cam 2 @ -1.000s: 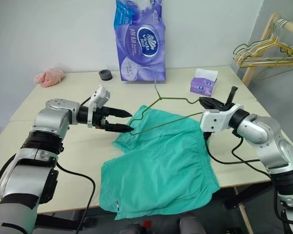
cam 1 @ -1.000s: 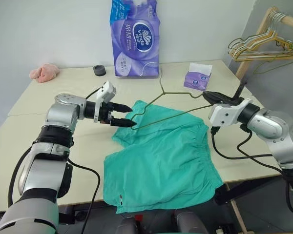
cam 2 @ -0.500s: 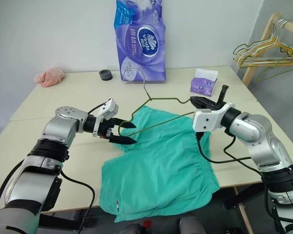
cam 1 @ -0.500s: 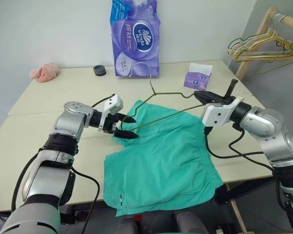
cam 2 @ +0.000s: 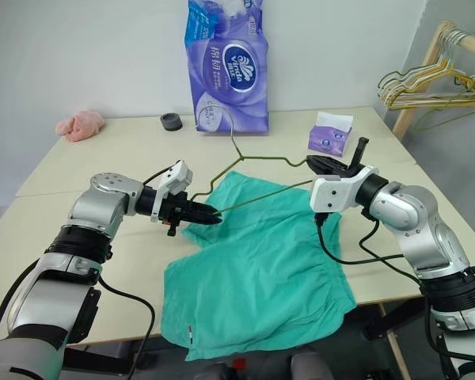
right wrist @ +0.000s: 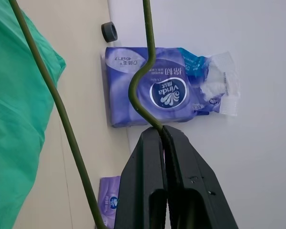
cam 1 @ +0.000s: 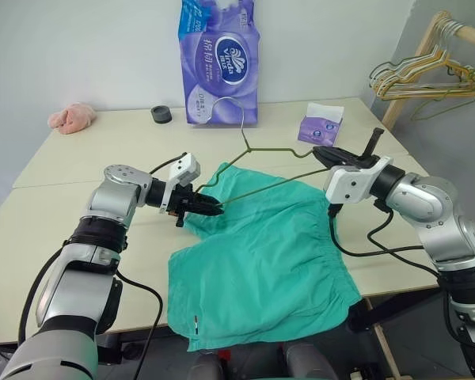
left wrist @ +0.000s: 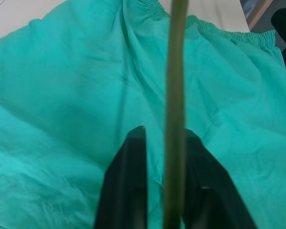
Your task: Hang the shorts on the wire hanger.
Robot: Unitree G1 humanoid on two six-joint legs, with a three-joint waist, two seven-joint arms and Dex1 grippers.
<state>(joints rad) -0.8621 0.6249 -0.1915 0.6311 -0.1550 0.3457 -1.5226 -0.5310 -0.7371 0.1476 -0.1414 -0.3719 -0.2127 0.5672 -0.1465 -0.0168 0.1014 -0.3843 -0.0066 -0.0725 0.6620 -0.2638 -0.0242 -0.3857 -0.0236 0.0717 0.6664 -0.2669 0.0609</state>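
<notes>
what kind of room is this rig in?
Likely a lab or test room staged as a laundry corner: plain beige table, wooden rack with a bunch of wire hangers, pack of tissue rolls.

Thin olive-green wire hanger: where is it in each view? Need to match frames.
Left eye: thin olive-green wire hanger centre, above the teal-green shorts.
Right eye: centre.
Left wrist: vertical wire mid-frame.
Right wrist: bent wire centre, second run beside.
Landmark: purple tissue pack.

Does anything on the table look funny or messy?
The shorts lie rumpled, with one edge hanging off the table's front. A small pink cloth lump sits alone at the far corner. Nothing looks spilled or broken.
</notes>
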